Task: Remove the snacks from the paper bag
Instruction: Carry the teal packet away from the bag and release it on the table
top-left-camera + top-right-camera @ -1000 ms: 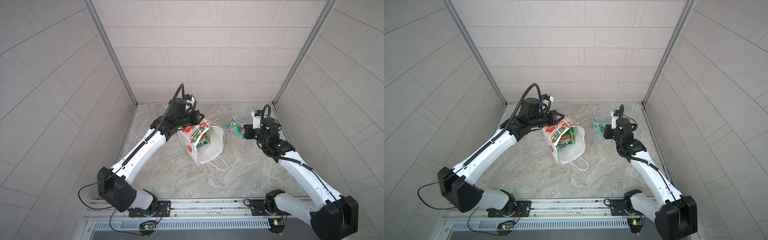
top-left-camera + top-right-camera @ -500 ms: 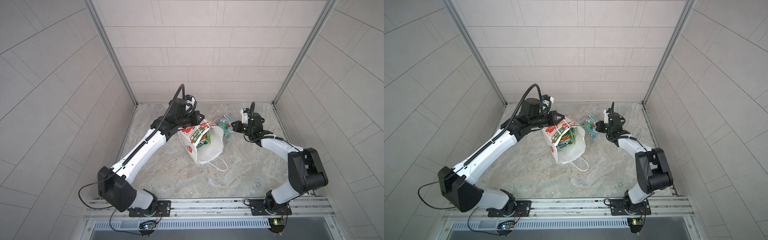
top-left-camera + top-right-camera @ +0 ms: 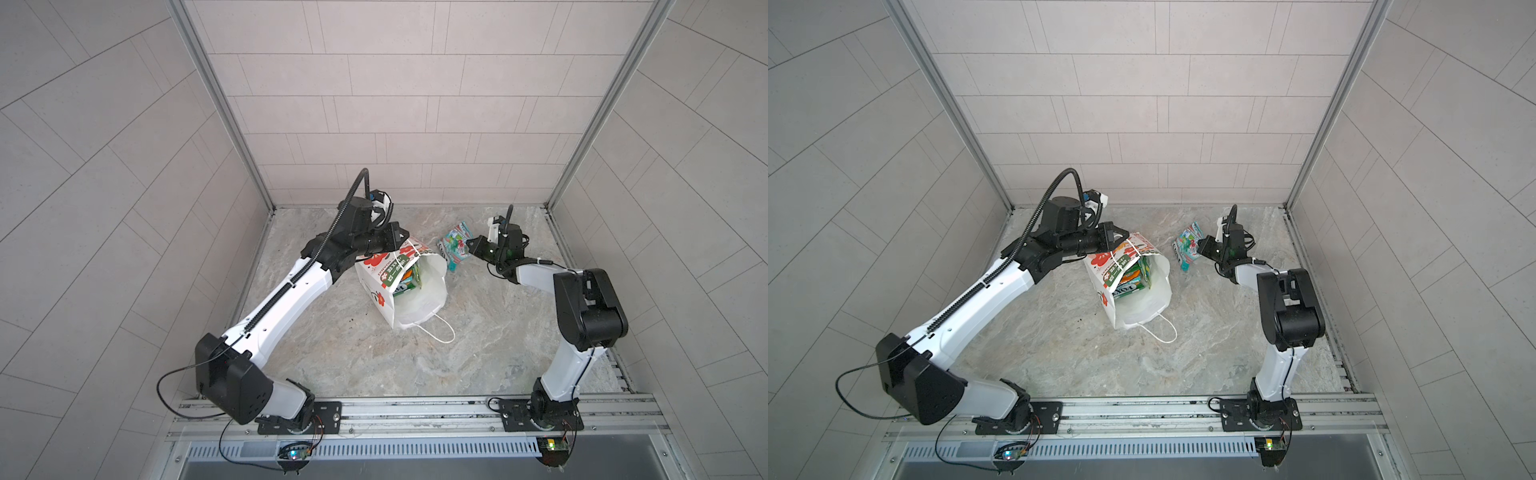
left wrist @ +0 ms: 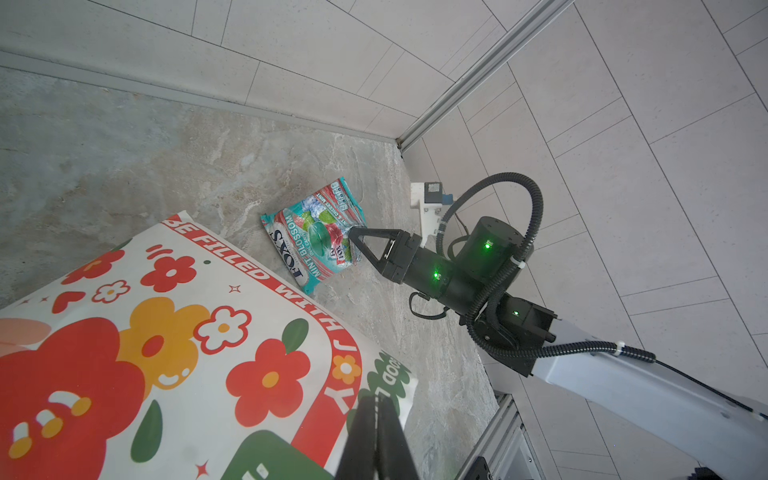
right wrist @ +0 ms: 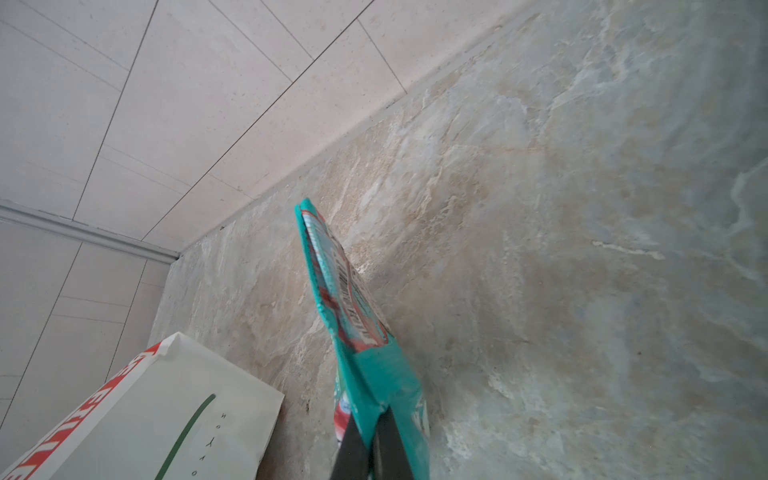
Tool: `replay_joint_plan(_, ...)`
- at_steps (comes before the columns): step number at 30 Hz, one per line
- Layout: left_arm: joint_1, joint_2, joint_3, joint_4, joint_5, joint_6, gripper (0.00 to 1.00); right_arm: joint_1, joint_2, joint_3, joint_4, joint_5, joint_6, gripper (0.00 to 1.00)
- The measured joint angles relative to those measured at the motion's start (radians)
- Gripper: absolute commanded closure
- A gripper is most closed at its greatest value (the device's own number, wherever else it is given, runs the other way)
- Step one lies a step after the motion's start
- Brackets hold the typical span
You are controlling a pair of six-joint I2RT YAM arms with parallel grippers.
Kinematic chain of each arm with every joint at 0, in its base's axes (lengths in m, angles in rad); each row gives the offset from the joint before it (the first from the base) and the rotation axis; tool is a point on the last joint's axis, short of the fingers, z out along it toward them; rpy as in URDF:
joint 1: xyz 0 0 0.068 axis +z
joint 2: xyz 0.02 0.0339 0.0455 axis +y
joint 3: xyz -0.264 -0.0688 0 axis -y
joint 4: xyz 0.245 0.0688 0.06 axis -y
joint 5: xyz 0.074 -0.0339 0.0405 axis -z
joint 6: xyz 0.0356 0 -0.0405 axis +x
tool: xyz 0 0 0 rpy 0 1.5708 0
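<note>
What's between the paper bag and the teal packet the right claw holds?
Only bare marble floor separates the paper bag from the teal packet in the right claw; the left wrist view shows it.

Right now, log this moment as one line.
left gripper: shut on paper bag | right gripper: shut on teal packet, outside bag | other packets: several in bag
</note>
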Motion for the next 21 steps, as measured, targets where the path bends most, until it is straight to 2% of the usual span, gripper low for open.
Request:
replay_joint_plan(10, 0.0, 0.0, 0.0, 0.0, 0.0, 0.0, 1.0, -0.016, 0.073, 0.012, 0.031, 0.003, 0.011, 1.0)
replay_joint_plan(17, 0.0, 0.0, -0.003, 0.001, 0.0, 0.0, 1.0, -0.031, 0.087, -0.002, 0.038, 0.022, 0.004, 0.61)
replay_joint_plan(21, -0.002, 0.0, -0.003, 0.001, 0.001, 0.0, 1.0, -0.033, 0.075, -0.025, 0.021, 0.042, -0.014, 0.53)
